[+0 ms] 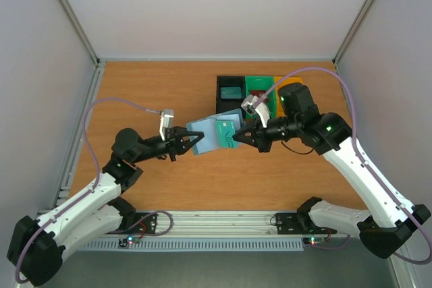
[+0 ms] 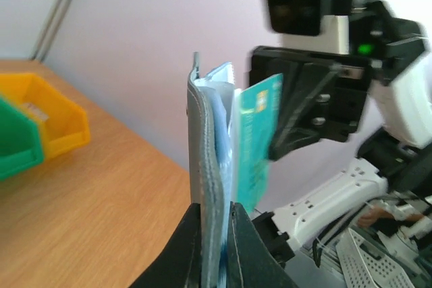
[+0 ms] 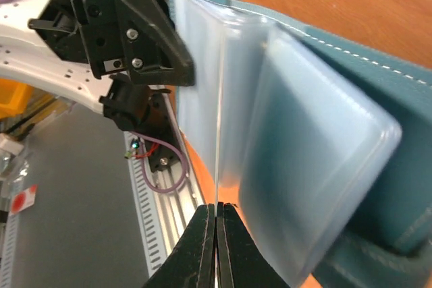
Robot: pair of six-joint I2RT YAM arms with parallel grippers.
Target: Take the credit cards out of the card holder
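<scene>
The card holder (image 3: 378,92) is showing soft matt leather-like skin with pale stitching; its inner pockets (image 3: 304,166) are looking like cloudy, glossy plastic. The credit card (image 2: 256,133) is gleaming as smooth plastic. The surface (image 1: 155,92) is showing matt wood grain; the yellow bin (image 2: 54,123) is shining, moulded plastic.

Top view: bright, even, diffuse light from above. Faint soft shadows on the table (image 1: 155,92); focus sharp throughout.
Left wrist view: upper right corner blown out to white. Holder (image 2: 206,166) and card (image 2: 260,139) fairly sharp, yellow bin (image 2: 47,123) soft.
Right wrist view: pale sheen on the holder's clear pockets (image 3: 297,166); nearest surfaces blurred.
</scene>
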